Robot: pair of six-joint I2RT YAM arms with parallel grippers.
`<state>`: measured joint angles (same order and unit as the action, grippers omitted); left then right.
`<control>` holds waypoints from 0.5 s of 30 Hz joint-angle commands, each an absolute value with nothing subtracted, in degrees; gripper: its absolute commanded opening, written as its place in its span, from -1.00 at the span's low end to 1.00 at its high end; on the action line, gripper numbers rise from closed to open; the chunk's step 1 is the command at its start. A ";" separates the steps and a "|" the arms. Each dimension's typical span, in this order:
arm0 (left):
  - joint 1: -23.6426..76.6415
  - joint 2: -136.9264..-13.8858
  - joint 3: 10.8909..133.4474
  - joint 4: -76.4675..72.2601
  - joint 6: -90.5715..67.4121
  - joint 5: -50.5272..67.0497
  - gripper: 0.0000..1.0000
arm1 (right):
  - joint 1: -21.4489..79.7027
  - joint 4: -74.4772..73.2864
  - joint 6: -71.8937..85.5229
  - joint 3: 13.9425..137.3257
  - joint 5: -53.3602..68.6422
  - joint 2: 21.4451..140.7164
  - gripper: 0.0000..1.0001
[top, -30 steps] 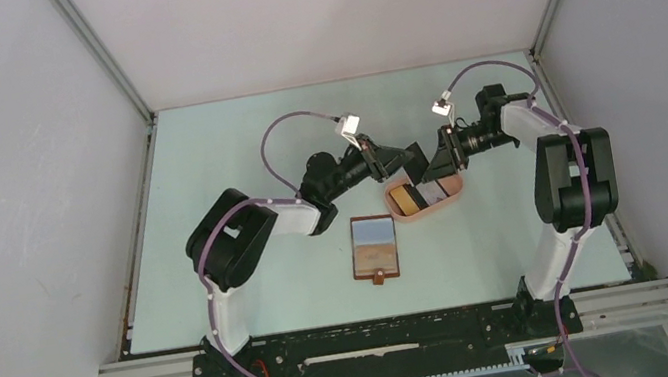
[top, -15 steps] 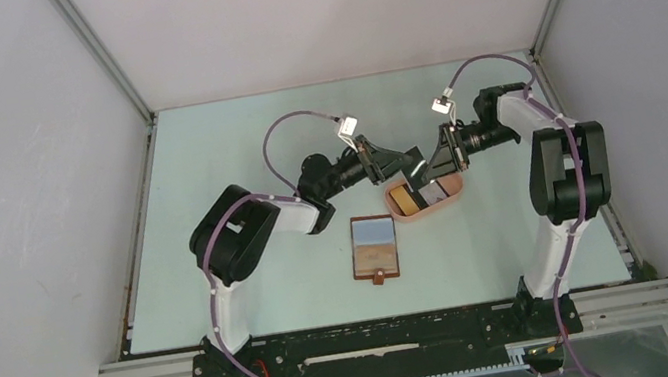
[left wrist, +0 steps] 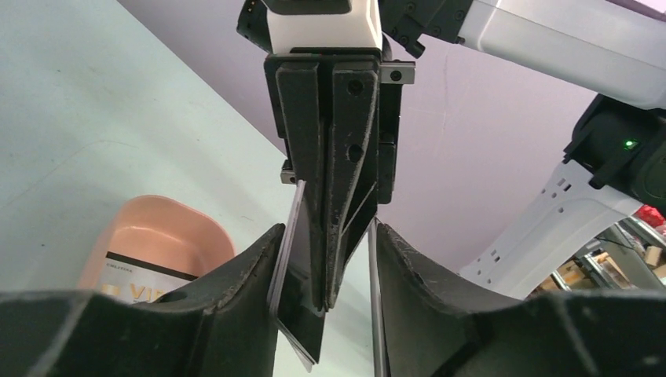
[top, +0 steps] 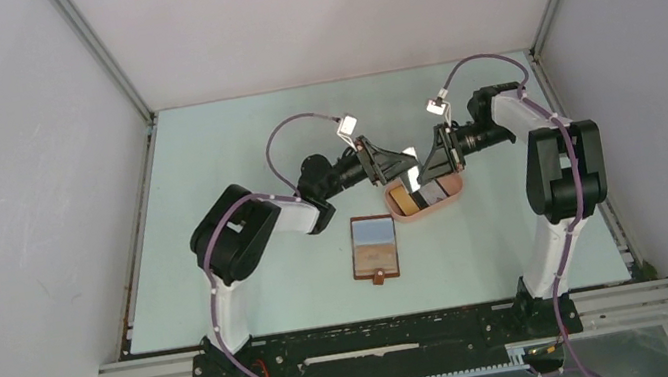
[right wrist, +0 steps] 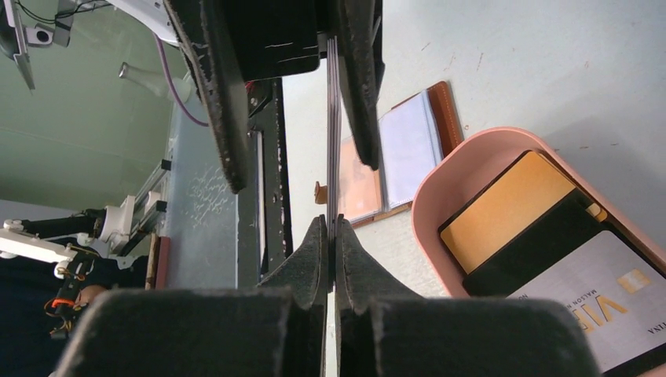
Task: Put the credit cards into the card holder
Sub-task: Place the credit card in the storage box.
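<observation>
Above the pink tray (top: 455,198) both grippers meet tip to tip. My right gripper (right wrist: 331,224) is shut on a dark credit card (right wrist: 332,141), which stands edge-on between its pads. My left gripper (left wrist: 326,236) is open; its fingers straddle the right gripper's fingers (left wrist: 334,157) and the card (left wrist: 302,314). A thin pale edge runs along the inner side of its right finger; I cannot tell what it is. Three more cards lie in the tray: yellow (right wrist: 506,208), black (right wrist: 542,243), pale grey (right wrist: 597,314). The brown card holder (top: 374,245) lies open on the table, nearer than the tray.
The pink oval tray's rim (right wrist: 428,196) sits just below and to the right of the held card. The card holder (right wrist: 408,149) lies in front of the tray's near end. Grey walls and metal rails enclose the pale green table (top: 235,164).
The left gripper has opened and let go of the card, while the right gripper has closed on it. Both arms have edged slightly toward the back.
</observation>
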<state>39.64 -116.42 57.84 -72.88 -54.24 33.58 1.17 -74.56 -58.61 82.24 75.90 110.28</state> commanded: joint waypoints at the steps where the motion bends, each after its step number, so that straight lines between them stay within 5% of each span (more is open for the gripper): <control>1: 40.11 -117.58 57.28 -78.01 -60.15 35.00 0.01 | 1.32 -71.58 -55.28 83.15 77.02 110.26 -1.00; 11: 40.59 -119.16 58.77 -77.15 -62.17 37.58 -0.22 | 1.47 -71.59 -53.76 83.80 76.29 111.85 -1.00; 15: 40.53 -119.39 59.58 -75.66 -62.01 38.24 -0.56 | 1.50 -71.87 -53.79 84.07 76.15 112.28 -1.00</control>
<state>39.97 -119.33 57.84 -74.41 -61.43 35.18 1.26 -72.03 -54.39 82.24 75.53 111.50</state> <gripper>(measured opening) 0.303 0.024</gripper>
